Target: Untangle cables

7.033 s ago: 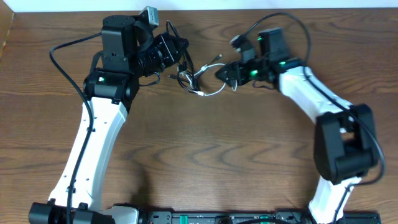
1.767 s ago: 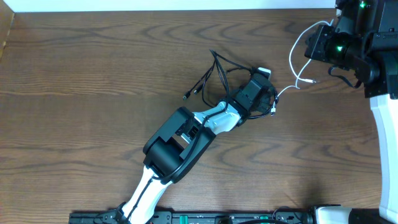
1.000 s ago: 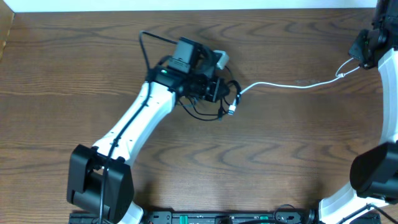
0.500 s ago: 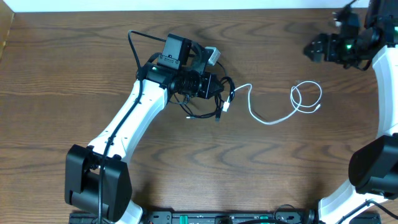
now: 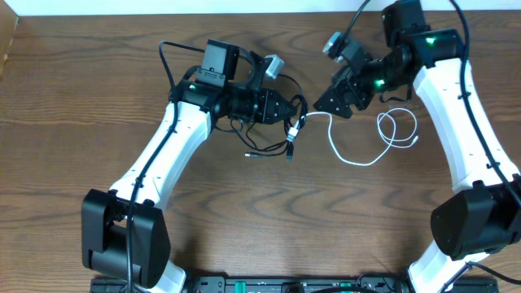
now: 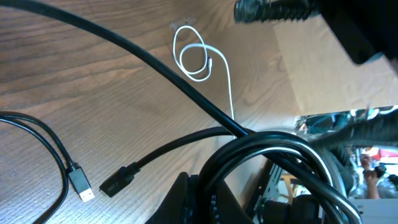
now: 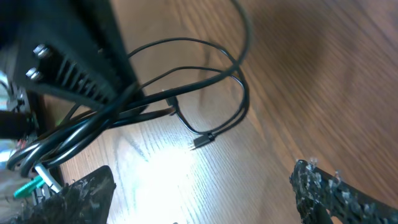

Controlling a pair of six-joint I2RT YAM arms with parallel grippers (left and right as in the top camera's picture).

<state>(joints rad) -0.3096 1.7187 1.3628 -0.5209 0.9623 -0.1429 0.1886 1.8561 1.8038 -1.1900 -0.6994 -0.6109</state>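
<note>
In the overhead view my left gripper (image 5: 286, 108) is shut on the black cable (image 5: 273, 146), a bundle of loops that hangs from the jaws down to the table. The left wrist view shows its loops wrapped round the jaws (image 6: 211, 198) and two of its plugs (image 6: 115, 182) on the wood. The white cable (image 5: 358, 159) lies partly on the table, one end caught in the black bundle and its coils (image 5: 399, 126) at the right; it also shows in the left wrist view (image 6: 194, 57). My right gripper (image 5: 338, 102) is open and empty just right of the bundle. The right wrist view shows black loops (image 7: 214, 78) beyond the open fingers (image 7: 199, 196).
The wooden table (image 5: 269, 220) carries only the cables. Each arm's own thick black wire arches above it, left (image 5: 167, 53) and right (image 5: 358, 12). The table's far edge (image 5: 98, 16) runs along the top.
My right arm has swung in from the far right to just right of the black bundle, gripper open. My left gripper still holds the black cable. The white cable has barely moved.
</note>
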